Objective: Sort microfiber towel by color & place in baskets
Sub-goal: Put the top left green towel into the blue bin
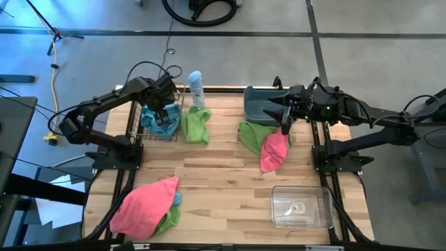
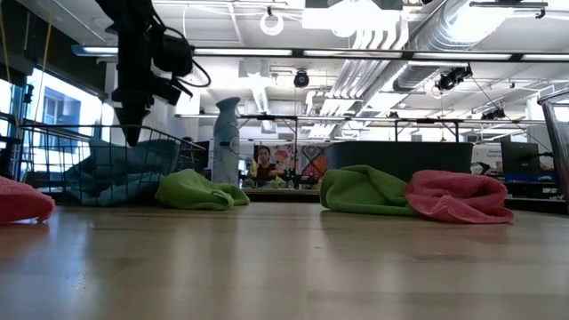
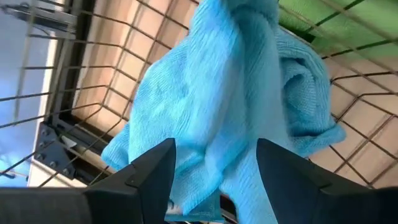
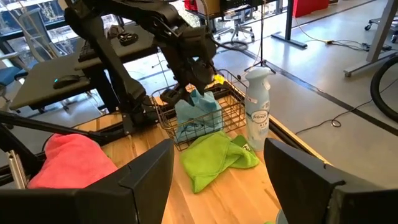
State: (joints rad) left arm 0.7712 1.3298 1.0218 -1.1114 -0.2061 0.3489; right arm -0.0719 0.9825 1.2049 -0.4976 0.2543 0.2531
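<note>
Near-left pile: we see a pink towel [image 1: 145, 197] heaped over a green one at the worktop's [image 1: 216, 188] near left corner, with a bit of blue showing at its edge; all unsorted.
Left tool [image 1: 164, 111]: we have it above the black wire basket [image 1: 136, 125], fingers [image 3: 146, 171] spread and released, nothing gripped.
Blue towel [image 3: 230, 106]: it lies inside the wire basket, bunched against the mesh, right under the spread fingers.
Step in hand: we judge this to be the drop of a blue towel; to do it well we should lift straight up, so no fold catches a finger or drags over the wire rim.
Green towel, left [image 1: 196, 124]: just beside the basket, near the spray bottle [image 1: 196, 86].
Green and pink towels, centre-right [image 1: 268, 143]: overlapping, on the worktop in front of the slate-blue tub [image 1: 259, 104].
Right tool [image 1: 286, 120]: we see it hovering by the tub over that pair, fingers apart, empty.
Clear bin [image 1: 301, 207]: near right, no towel in it.
</note>
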